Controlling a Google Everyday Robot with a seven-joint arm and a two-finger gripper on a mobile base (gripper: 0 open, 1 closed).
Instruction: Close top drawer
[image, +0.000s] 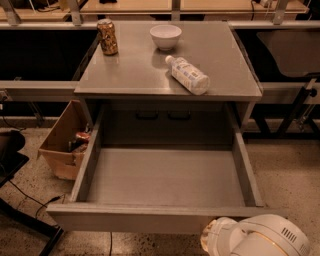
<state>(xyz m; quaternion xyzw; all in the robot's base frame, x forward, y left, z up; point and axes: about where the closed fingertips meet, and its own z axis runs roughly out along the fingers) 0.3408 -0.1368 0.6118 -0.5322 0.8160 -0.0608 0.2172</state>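
Drawer (165, 175): pulled fully out from under the worktop's near edge. It is a bare grey box with nothing inside.
Drawer axis: the long side runs left to right, parallel to the worktop's near edge. The slide direction is straight back under the worktop.
Drawer facing: the mouth faces up, and the flat front panel (130, 220) faces the camera at the bottom of the view.
Drawer edges: both side walls run unbroken from the cabinet to the front panel. The right wall's rim lies under the worktop's near right corner.
Worktop (130, 75): a grey slab directly above the drawer's rear.
Can (107, 36): upright at the far left corner.
Bowl (165, 36): upright near the middle of the far edge.
Bottle (187, 75): on its side near the near edge, right of centre, with its cap pointing toward the bowl.
Box (62, 145): open cardboard on the floor, just beside the drawer's left wall, below the worktop's left edge.
Open room: bare speckled floor (290, 170) lies to the drawer's right.
Arm (260, 239): a white rounded shell at the bottom right, just below the right end of the front panel.
Gripper: just below the front panel; whether it is apart or together cannot be told.
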